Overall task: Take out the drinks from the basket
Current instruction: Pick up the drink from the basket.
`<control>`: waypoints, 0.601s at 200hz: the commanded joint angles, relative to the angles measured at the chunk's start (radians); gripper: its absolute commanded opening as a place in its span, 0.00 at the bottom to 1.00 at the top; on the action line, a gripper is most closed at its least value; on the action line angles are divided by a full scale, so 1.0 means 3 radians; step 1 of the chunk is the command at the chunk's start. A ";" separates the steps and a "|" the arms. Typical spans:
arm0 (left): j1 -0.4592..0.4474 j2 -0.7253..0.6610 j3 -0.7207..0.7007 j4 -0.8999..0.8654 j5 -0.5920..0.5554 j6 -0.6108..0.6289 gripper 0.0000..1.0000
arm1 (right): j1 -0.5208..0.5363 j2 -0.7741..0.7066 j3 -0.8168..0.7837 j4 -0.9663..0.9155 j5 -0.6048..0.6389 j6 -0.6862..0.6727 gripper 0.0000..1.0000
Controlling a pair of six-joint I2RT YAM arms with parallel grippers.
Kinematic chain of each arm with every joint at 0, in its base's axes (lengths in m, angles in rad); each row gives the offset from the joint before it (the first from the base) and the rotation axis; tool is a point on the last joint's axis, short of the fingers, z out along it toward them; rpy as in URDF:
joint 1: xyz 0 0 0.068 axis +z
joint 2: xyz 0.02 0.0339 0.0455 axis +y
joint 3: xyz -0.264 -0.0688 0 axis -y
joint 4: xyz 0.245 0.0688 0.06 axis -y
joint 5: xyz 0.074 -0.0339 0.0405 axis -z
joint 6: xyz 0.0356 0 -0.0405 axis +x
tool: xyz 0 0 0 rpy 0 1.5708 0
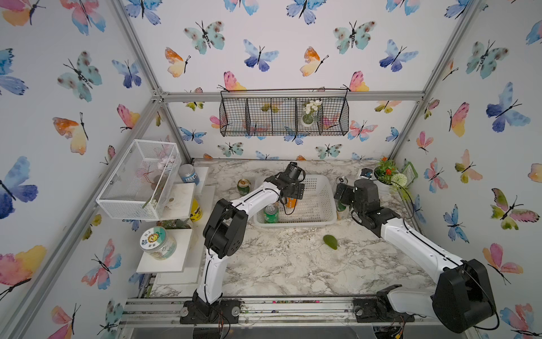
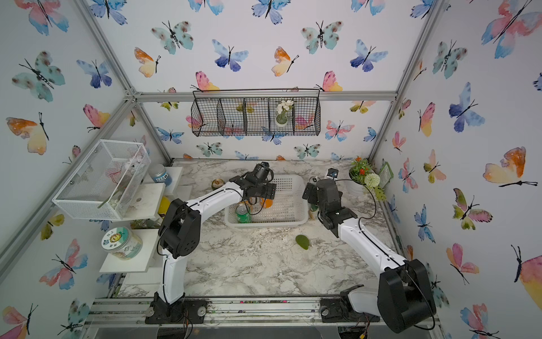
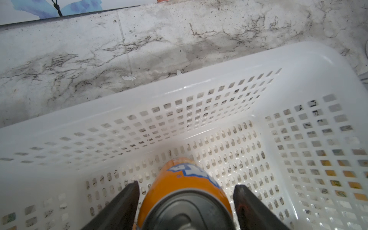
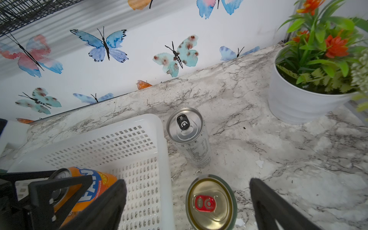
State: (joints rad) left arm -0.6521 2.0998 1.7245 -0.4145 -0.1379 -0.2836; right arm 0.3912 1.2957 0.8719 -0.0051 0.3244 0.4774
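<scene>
Now the basket (image 1: pixel 293 224) holds two orange cans (image 1: pixel 291 202) and one green can (image 1: pixel 271 214)

**Illumination and image quality**
Bright, diffuse light is filling the enclosure from above, and shadows are falling soft and faint on the tabletop (image 1: pixel 293 270). Glare is washing out the rim of the basket (image 3: pixel 179 85) in the left wrist view. Wide-angle stretching is enlarging the wall butterflies (image 2: pixel 510 23) toward the edges of both top views. The top of the orange can (image 3: pixel 179 185) is blurring close to the lens.
</scene>
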 commanded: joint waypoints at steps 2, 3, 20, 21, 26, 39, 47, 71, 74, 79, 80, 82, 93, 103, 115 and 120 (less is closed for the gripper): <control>0.0011 0.0102 0.0040 -0.0239 -0.0122 -0.0026 0.79 | -0.0026 -0.0003 -0.0018 0.0052 -0.0008 -0.0017 0.99; 0.0011 0.0100 0.0040 -0.0239 -0.0123 -0.0026 0.79 | -0.0026 -0.0003 -0.0018 0.0052 -0.0008 -0.0017 0.99; 0.0011 0.0093 0.0060 -0.0258 -0.0142 -0.0026 0.78 | -0.0030 0.0000 -0.0015 0.0057 -0.0008 -0.0019 0.99; 0.0011 0.0093 0.0060 -0.0257 -0.0143 -0.0026 0.78 | -0.0030 0.0001 -0.0013 0.0058 -0.0008 -0.0018 0.99; 0.0011 0.0088 0.0074 -0.0268 -0.0144 -0.0026 0.78 | -0.0031 0.0002 -0.0012 0.0058 -0.0008 -0.0018 0.99; 0.0011 0.0063 0.0104 -0.0285 -0.0144 -0.0031 0.77 | -0.0031 0.0007 -0.0012 0.0053 -0.0008 -0.0017 0.99; 0.0013 0.0045 0.0119 -0.0290 -0.0139 -0.0031 0.77 | -0.0036 0.0007 -0.0012 0.0052 -0.0008 -0.0012 0.99; 0.0011 -0.0013 0.0177 -0.0301 -0.0133 -0.0036 0.76 | -0.0041 0.0008 -0.0003 0.0052 -0.0005 -0.0013 1.00; 0.0011 -0.0023 0.0185 -0.0301 -0.0133 -0.0036 0.76 | -0.0041 0.0012 -0.0002 0.0053 -0.0003 -0.0012 1.00; 0.0011 -0.0034 0.0193 -0.0300 -0.0133 -0.0036 0.76 | -0.0041 0.0012 0.0002 0.0053 -0.0003 -0.0015 0.99; 0.0011 -0.0040 0.0196 -0.0298 -0.0133 -0.0036 0.76 | -0.0041 0.0012 0.0003 0.0053 -0.0003 -0.0016 0.99; 0.0011 -0.0043 0.0202 -0.0299 -0.0131 -0.0035 0.76 | -0.0041 0.0013 0.0003 0.0049 -0.0003 -0.0014 0.99; 0.0011 -0.0064 0.0221 -0.0296 -0.0123 -0.0036 0.76 | -0.0041 0.0012 0.0003 0.0052 -0.0006 -0.0011 0.99; 0.0011 -0.0080 0.0232 -0.0301 -0.0118 -0.0040 0.75 | -0.0046 0.0012 0.0008 0.0047 -0.0008 -0.0009 1.00; 0.0011 -0.0106 0.0239 -0.0301 -0.0118 -0.0041 0.75 | -0.0046 0.0012 0.0008 0.0048 -0.0006 -0.0011 0.99; 0.0011 -0.0116 0.0236 -0.0296 -0.0114 -0.0041 0.74 | -0.0046 0.0012 0.0008 0.0047 -0.0003 -0.0008 0.99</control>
State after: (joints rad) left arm -0.6518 2.0995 1.7725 -0.4797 -0.1379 -0.2905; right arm 0.3847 1.2957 0.8719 -0.0055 0.3248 0.4778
